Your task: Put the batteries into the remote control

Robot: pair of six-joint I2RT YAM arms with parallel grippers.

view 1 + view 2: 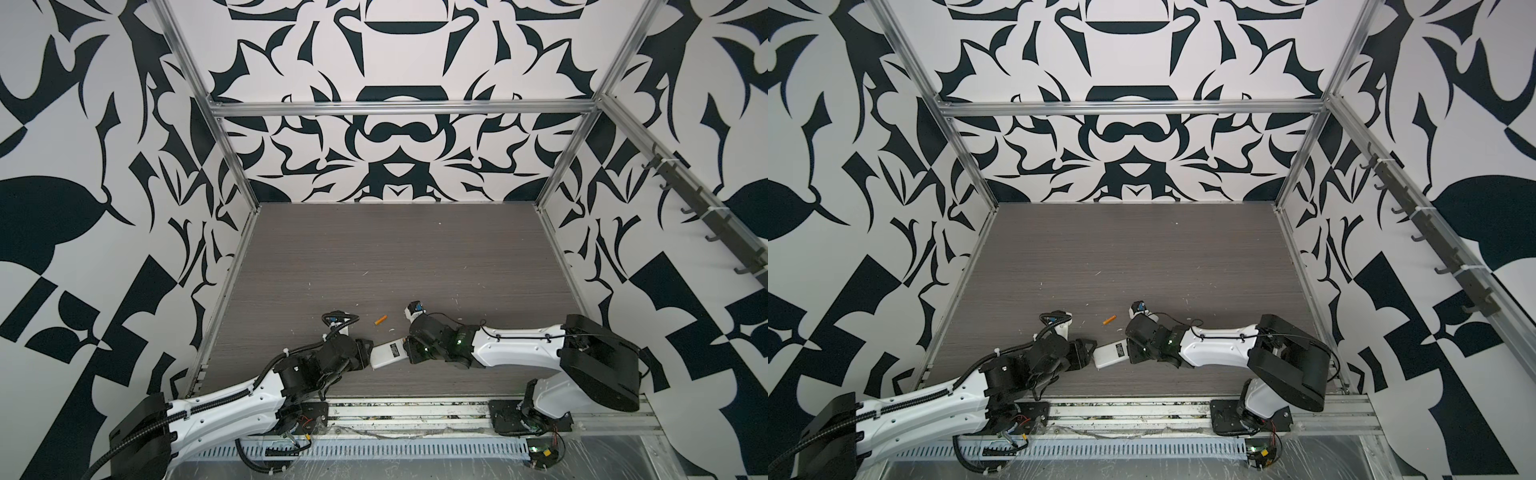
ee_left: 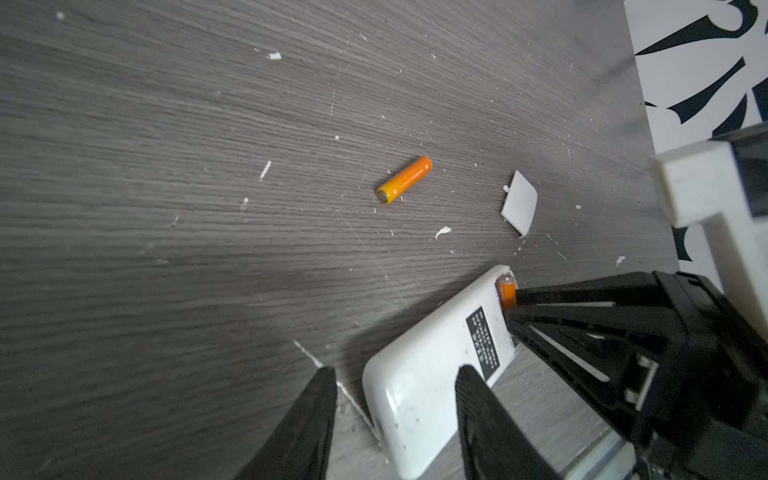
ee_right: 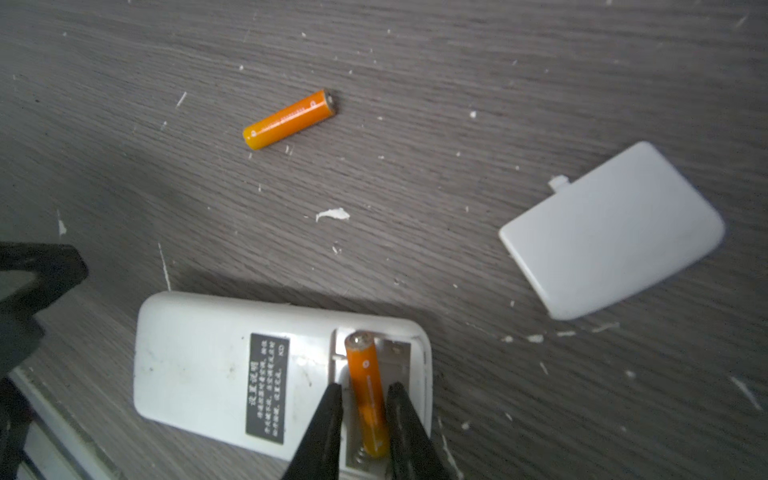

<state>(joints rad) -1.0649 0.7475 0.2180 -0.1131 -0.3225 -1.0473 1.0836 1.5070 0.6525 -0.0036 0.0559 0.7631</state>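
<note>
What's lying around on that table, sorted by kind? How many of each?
Orange batteries: 2, one loose, one in the remote's compartment
White remote control: 1
White battery cover: 1
Total: 4

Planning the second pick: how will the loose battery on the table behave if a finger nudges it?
The loose battery is a smooth, slim cylinder lying on its side on the flat table, so it will probably roll sideways. Its glossy casing looks slippery to pinch. It looks rigid and should not flex.
</note>
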